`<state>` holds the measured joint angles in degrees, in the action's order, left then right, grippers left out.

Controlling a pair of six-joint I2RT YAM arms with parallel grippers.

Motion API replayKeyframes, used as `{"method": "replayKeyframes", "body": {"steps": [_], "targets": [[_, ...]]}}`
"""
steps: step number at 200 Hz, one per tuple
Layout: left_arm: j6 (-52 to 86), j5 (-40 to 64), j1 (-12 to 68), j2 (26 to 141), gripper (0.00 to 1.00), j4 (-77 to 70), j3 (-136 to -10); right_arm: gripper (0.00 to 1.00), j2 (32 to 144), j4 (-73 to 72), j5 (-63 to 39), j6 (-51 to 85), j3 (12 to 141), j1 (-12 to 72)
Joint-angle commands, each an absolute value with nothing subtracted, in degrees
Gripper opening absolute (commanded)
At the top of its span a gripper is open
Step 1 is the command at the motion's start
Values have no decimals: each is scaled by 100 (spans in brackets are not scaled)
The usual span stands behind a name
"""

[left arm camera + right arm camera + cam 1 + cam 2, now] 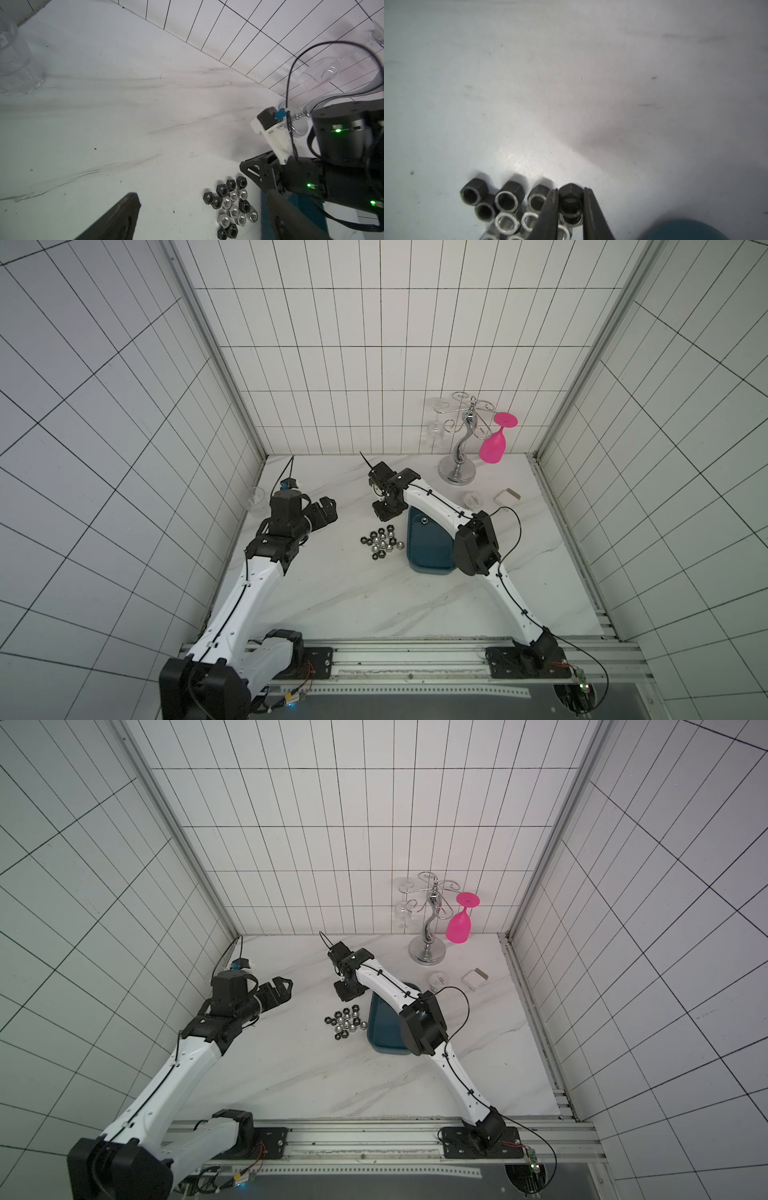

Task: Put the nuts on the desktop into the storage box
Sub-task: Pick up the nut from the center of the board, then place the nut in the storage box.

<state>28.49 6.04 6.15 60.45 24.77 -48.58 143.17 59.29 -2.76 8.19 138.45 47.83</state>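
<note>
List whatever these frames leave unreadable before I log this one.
- Box: in both top views the right arm covers part of its floor, so its contents can't be counted.
- Nuts: too small to count in a top view; the right wrist view's lower edge cuts the pile off.
- Black nut in the right tool: lifted or resting on the desk, unclear; close-up is blurred.

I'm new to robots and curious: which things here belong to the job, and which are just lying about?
Job: nuts, black nut between right fingers, storage box, desktop.
Lying about: glass rack, pink goblet, clear cup, white jar, white box.
</note>
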Motion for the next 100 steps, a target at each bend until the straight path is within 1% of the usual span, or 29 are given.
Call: {"method": "replayKeyframes", "body": {"steps": [1,16,54,76,100], "targets": [[2795,800,604,5967,98,2532,-5062,19,13143,5701,-308,953,13466,4670],[2795,844,685,5998,98,2482,-5106,19,12578,5580,-321,1002,12895,4536],[2759,934,1123,6158,99,2319,-5178,20,11310,5366,-264,1129,10956,3999],[2878,1059,1279,6264,98,2263,-5177,20,10927,5316,-282,1134,10053,3726],[3012,961,1383,6314,98,2268,-5134,20,10858,5228,-310,1125,9442,3539]]}}
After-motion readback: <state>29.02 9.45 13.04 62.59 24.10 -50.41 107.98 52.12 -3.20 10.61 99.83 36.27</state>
